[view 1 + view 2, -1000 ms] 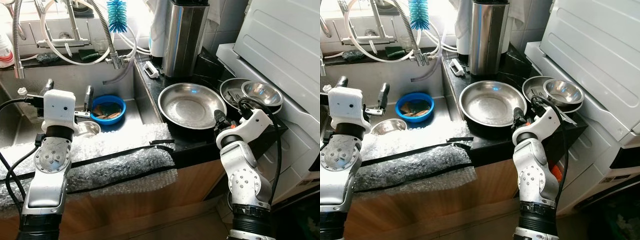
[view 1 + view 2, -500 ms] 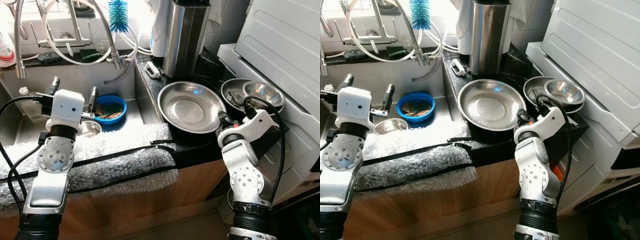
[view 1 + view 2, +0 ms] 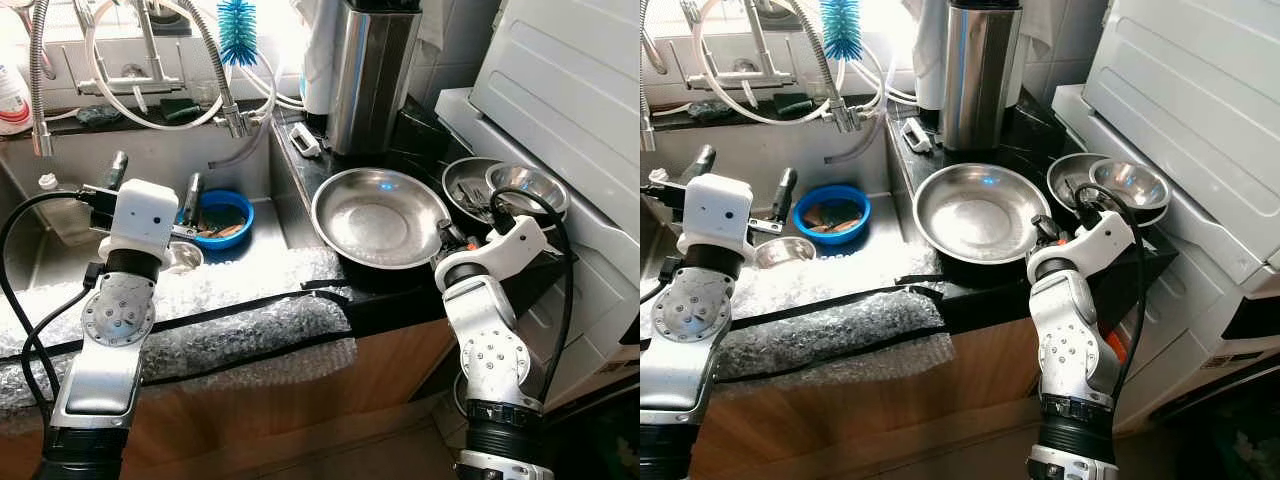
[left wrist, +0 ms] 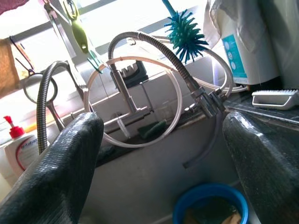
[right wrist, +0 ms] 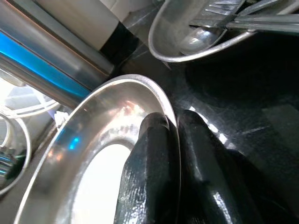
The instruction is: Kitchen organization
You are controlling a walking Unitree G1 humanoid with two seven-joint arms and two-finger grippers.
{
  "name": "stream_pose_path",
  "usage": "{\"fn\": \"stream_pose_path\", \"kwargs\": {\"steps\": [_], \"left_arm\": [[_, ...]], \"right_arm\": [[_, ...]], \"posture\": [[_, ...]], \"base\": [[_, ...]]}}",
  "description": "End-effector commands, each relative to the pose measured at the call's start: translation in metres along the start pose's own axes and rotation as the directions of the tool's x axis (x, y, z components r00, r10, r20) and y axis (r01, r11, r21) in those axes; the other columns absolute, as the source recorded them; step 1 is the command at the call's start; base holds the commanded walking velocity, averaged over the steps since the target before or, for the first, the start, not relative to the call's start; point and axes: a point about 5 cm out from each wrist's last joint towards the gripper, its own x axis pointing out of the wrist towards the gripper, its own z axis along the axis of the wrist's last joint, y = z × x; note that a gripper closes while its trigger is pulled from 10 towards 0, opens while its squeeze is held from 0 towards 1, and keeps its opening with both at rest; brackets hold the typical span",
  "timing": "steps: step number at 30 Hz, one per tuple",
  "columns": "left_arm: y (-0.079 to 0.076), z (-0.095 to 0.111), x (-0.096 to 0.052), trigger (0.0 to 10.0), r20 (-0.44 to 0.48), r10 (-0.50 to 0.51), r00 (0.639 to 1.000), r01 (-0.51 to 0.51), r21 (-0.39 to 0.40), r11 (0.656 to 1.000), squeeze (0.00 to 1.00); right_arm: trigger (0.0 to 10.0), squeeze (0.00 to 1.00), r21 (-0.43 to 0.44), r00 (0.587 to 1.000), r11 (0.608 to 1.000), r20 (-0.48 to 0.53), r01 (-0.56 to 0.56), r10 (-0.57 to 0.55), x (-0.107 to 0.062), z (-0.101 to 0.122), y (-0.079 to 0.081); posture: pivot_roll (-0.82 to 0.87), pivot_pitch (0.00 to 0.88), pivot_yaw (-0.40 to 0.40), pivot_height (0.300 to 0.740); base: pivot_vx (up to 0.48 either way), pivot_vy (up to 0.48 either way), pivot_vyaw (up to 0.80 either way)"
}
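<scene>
My right claw was pinched tight on the rim of the big steel pan. One finger sat inside the rim and one outside. The pan sat on the black desk, just beside the sink, with my side of it a little higher.

I thought the pan could slip. It was smooth, shiny metal, round and shallow, with a thin curled edge. I only held it at one spot, so it might swing down and tip out of my fingers. Then it would bang on the hard black stone of the desk.

It could also bump things. The tall shiny steel can stood right behind it. Two small steel bowls sat near, one resting in the other, with forks or spoons inside. A knock might make them rattle or fall.

My left claw hung over the sink with its fingers wide apart, holding nothing. Below it sat a round blue bowl and a small steel cup. Soft, bumpy bubble wrap lay along the front edge of the sink.
</scene>
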Motion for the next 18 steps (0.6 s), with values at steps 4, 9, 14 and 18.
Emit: {"fn": "stream_pose_path", "kwargs": {"steps": [4,9,14,18], "left_arm": [[0.002,0.009,0.004,10.0,0.049,0.004,0.999,-0.005,0.034,0.999,0.0],[0.001,0.012,0.005,10.0,0.06,0.003,0.998,-0.006,0.045,0.999,0.0],[-0.004,0.017,0.009,10.0,0.082,-0.003,0.997,-0.002,0.058,0.998,0.0],[-0.005,0.022,0.012,10.0,0.102,0.002,0.995,-0.009,0.06,0.998,0.0]], "right_arm": [[0.0,0.0,0.09,0.997,0.993,0.027,-0.073,0.071,-0.002,-0.003,0.013],[0.0,0.0,0.141,0.989,0.98,0.064,-0.138,0.13,-0.004,0.0,0.023],[10.0,0.0,0.171,0.984,0.971,0.085,-0.169,0.156,-0.004,0.002,0.027],[10.0,0.0,0.216,0.965,0.945,0.149,-0.244,0.215,-0.006,0.01,0.034]], "posture": [[-0.05,0.0,-0.069,0.727],[-0.05,0.0,-0.068,0.727],[-0.05,0.0,-0.067,0.727],[-0.05,0.0,-0.067,0.727]], "base": [[0.0,0.0,0.0],[0.0,0.0,0.0],[0.0,0.0,0.0],[0.0,0.0,0.0]]}}
